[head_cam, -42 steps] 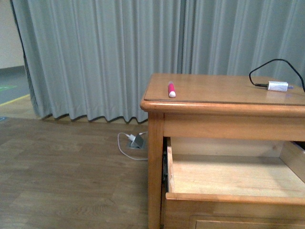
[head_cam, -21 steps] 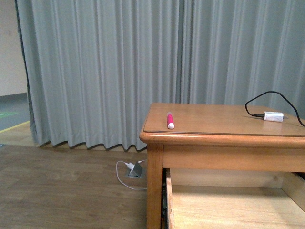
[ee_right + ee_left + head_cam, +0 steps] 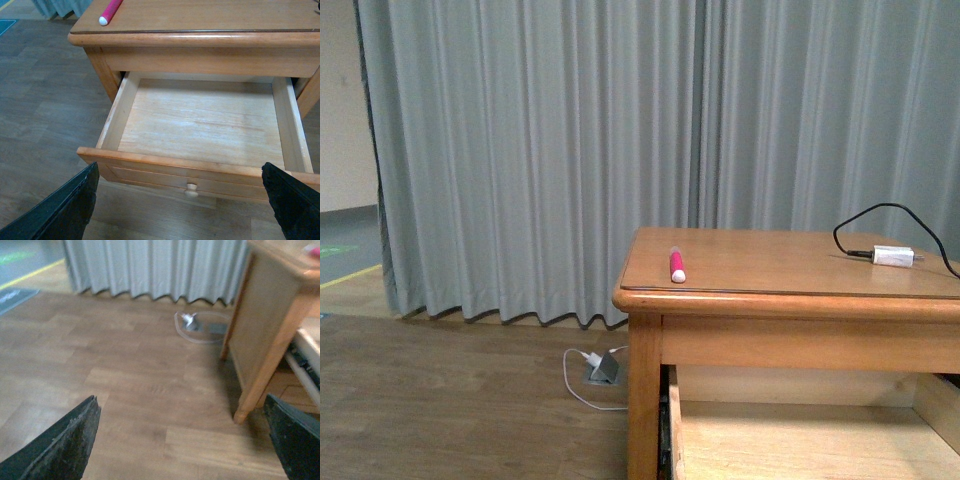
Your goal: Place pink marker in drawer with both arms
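Observation:
The pink marker [image 3: 676,265] lies on the wooden table top [image 3: 790,262] near its left front corner, white cap toward me; it also shows as the pink marker [image 3: 110,11] in the right wrist view. Below the top, the drawer [image 3: 200,125] is pulled out, its pale inside bare, its round knob [image 3: 191,189] facing my right gripper [image 3: 181,205], which hangs open above the floor in front of it. My left gripper [image 3: 185,440] is open over the floor, left of the table leg [image 3: 265,375]. Neither arm shows in the front view.
A small white box with a black cable [image 3: 894,256] rests on the table's right side. A grey plug block with a white cord [image 3: 602,368] lies on the wood floor by the grey curtain [image 3: 570,150]. Open floor stretches to the left.
The front view has tilted upward: the table top and marker sit lower in the frame, and less of the open drawer shows. The marker has not moved on the table.

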Controlling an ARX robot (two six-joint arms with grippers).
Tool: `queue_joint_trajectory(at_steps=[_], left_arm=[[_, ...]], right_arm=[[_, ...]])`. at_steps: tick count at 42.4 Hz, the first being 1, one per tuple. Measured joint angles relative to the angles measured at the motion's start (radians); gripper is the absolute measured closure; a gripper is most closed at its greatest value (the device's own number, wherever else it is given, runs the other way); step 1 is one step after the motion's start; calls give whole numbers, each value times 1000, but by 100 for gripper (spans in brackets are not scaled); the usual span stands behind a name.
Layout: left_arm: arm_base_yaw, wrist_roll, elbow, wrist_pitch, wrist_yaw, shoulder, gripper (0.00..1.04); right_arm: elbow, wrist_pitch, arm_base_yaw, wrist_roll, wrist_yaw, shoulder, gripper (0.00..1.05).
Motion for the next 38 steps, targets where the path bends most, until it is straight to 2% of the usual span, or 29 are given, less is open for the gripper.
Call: queue_joint_trajectory(at_steps=[3,7,10,17,20,24,38], left_arm=[[-115,-27,18,-40,-161,75,6],[-252,-42,108,32,-235,224,6],[-264,-33,201,131,-198,385,6],[-221,33,431,356,-95,779,6],[-218,57,587,430,-30,1000,6],[-235,69,773,446,29,1244,6],[-316,73,1253,383,12,1733,6]], right_arm=[[0,0,0,0,0,0,8],[0,0,0,0,0,0,8],[0,0,0,0,0,0,8],[0,0,0,0,0,0,8],[0,0,0,0,0,0,8],[0,0,0,0,0,0,8],[0,0,0,0,0,0,8]])
